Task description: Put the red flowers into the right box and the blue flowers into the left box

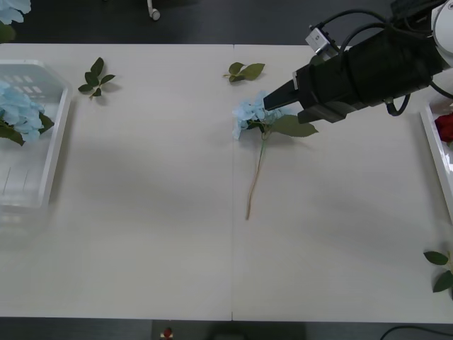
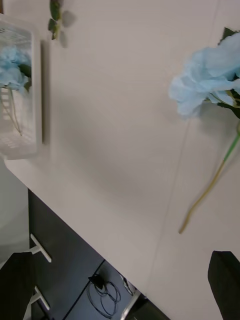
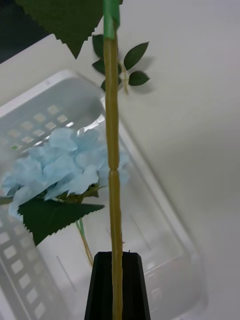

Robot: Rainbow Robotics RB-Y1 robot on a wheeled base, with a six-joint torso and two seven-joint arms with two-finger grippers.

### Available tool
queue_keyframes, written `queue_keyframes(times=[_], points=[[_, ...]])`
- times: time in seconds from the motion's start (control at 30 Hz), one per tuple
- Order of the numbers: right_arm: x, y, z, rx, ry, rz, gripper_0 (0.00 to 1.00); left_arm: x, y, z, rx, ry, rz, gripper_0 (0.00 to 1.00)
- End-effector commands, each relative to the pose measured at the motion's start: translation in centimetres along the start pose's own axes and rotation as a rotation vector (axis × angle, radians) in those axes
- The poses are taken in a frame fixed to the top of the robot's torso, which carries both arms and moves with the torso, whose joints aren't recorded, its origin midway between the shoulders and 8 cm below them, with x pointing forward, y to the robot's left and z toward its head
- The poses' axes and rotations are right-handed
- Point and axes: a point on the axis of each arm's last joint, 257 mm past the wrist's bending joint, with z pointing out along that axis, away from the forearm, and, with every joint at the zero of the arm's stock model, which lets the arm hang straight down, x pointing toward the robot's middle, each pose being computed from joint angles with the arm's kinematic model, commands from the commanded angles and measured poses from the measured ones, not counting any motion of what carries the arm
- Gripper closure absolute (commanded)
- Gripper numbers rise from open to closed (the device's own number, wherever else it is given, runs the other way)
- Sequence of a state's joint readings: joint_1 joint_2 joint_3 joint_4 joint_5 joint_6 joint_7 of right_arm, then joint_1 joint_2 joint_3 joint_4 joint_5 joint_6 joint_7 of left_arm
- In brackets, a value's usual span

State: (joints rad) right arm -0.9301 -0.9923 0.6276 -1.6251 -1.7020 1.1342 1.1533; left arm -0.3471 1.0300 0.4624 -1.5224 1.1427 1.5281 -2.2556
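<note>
A blue flower (image 1: 249,113) lies mid-table, its stem trailing toward the near edge. My right gripper (image 1: 273,100) hovers at its head, black fingers open; the same blue flower (image 2: 207,75) shows in the right wrist view, ahead of the right gripper (image 2: 120,262). The left box (image 1: 51,152) holds a blue flower (image 1: 18,113). My left gripper (image 3: 116,285) is shut on a thin stem (image 3: 112,150) above the left box (image 3: 150,200); a pale blue head (image 1: 14,7) sits at the front view's top-left corner. A red flower (image 1: 445,126) lies in the right box (image 1: 433,142).
Loose green leaf sprigs lie at the back left (image 1: 95,78), back centre (image 1: 245,71) and near right edge (image 1: 440,269). The table's near edge and the floor show in the right wrist view.
</note>
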Motion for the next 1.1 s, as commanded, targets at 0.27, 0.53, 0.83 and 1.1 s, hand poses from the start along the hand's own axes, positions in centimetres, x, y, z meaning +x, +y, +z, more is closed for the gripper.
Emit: queue_keyframes(times=[0.27, 0.53, 0.83, 1.1], points=[[-0.6, -1.9, -0.3, 0.318, 0.066, 0.173, 0.00, 6.8, 2.1, 1.0, -0.102, 0.171, -0.203, 1.00], [-1.6, -4.5, 3.6, 0.426, 0.044, 0.190, 0.00, 11.0, 1.7, 4.8, -0.089, 0.262, -0.354, 1.00], [-2.2, -5.8, 7.6, 0.478, 0.045, 0.105, 0.00, 13.7, 1.8, 8.5, -0.107, 0.336, -0.369, 1.00], [-1.8, -6.9, 11.2, 0.498, 0.024, 0.065, 0.00, 14.4, 0.9, 10.2, -0.109, 0.350, -0.340, 1.00]])
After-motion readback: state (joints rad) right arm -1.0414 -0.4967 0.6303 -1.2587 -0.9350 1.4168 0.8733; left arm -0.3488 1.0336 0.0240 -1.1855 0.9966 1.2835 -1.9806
